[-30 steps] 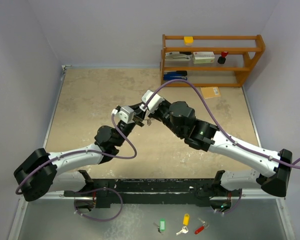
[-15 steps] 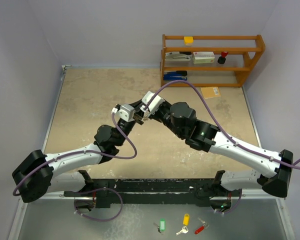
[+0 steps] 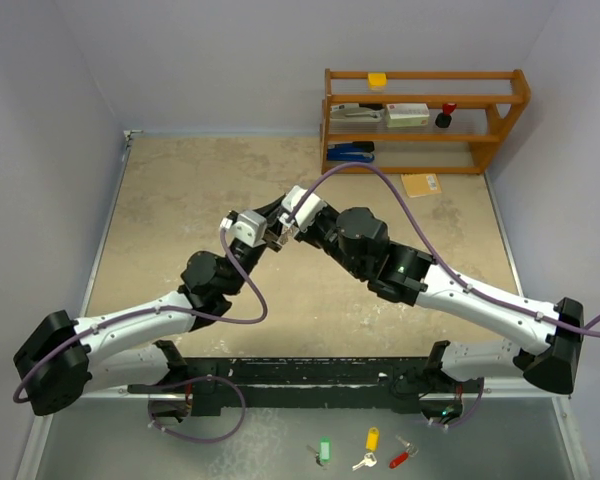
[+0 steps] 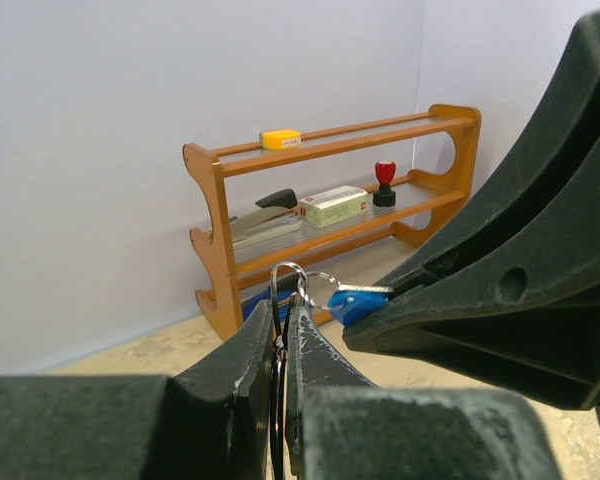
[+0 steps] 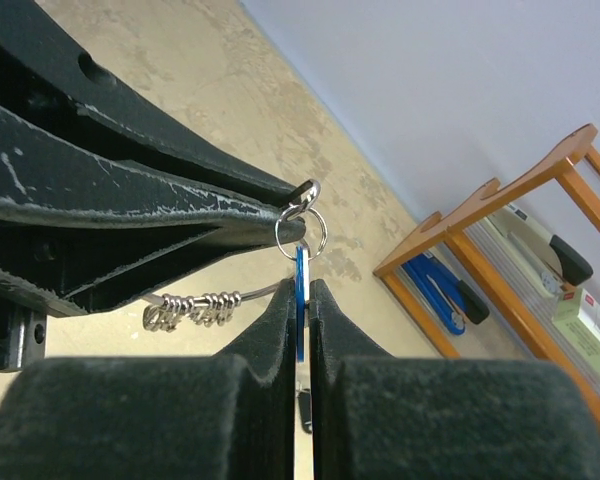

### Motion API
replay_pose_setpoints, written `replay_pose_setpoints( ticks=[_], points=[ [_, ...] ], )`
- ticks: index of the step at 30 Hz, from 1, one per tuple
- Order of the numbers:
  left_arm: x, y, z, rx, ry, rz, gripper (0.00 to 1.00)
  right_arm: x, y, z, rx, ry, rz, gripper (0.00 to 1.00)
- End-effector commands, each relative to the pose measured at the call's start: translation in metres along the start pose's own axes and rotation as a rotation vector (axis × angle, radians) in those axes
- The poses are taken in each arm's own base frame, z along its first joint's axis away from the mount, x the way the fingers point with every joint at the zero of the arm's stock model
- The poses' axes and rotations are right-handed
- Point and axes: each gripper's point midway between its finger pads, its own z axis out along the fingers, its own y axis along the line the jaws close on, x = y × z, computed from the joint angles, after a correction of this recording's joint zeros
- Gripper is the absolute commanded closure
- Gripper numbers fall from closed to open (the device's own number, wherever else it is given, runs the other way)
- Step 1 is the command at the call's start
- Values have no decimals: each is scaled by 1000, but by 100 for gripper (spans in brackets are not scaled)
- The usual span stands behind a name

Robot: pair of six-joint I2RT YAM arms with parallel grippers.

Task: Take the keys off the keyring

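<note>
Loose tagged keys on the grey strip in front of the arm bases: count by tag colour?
green tagged key: 1
yellow tagged key: 1
red tagged key: 1
Total: 3

Back wall: an orange wooden shelf rack (image 3: 450, 75), small yellow block (image 3: 378, 79) on top; green-tagged key (image 3: 325, 450), yellow-tagged key (image 3: 372, 439) and red-tagged key (image 3: 399, 459) lie up front.
</note>
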Motion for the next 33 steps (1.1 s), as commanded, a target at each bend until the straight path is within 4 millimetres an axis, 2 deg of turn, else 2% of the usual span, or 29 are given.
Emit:
replay_pose_setpoints(
  ticks=[1,10,19,24,28,33],
  points=[
    [-63,42,-3,-169,-167,-24,100,24,-2,-1,39,83,-6,100],
    [-94,42,-16,-130,-264,-64,100,32,-2,2,54,100,-9,100],
    [-139,51,-48,-111,-432,-137,100,61,-13,12,75,158,24,100],
    [-160,55,-61,-111,-534,-161,100,65,-11,16,45,133,69,100],
    [-161,55,-57,-113,-526,-146,100,61,-12,16,48,127,80,100],
    [-136,46,-35,-100,-372,-112,100,50,-22,9,78,84,89,100]
  ],
)
